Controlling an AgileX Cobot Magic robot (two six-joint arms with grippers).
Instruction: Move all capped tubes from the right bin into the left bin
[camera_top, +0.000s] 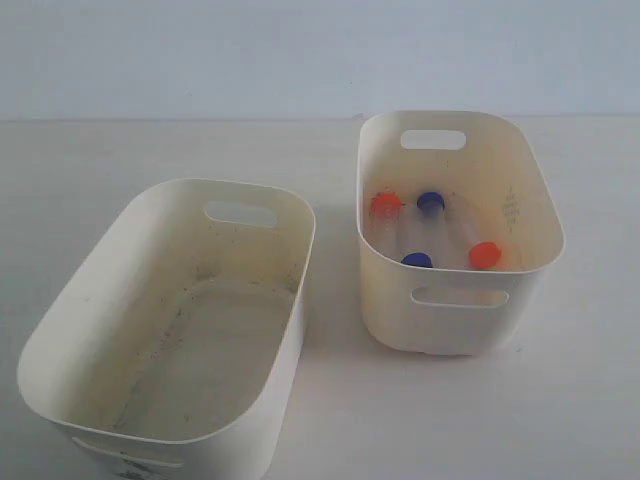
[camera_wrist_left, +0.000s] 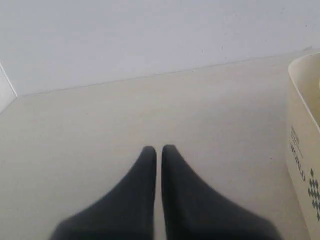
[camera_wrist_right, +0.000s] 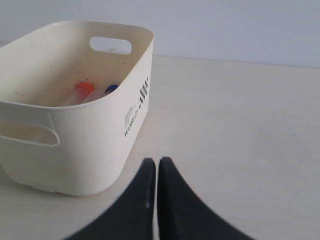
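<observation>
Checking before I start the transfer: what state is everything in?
Left bin: upright, no tubes inside.
Right bin: upright, holds all four tubes.
Capped tubes: caps on, lying down.
Left gripper: shut, empty.
Right gripper: shut, empty.

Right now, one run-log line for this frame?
stage: not started | capped tubes: four in right bin | left bin: no tubes seen | left gripper: shut, empty | right gripper: shut, empty, outside right bin

"WORLD" print (camera_wrist_right: 134, 119) on right bin (camera_wrist_right: 90, 150)
</observation>
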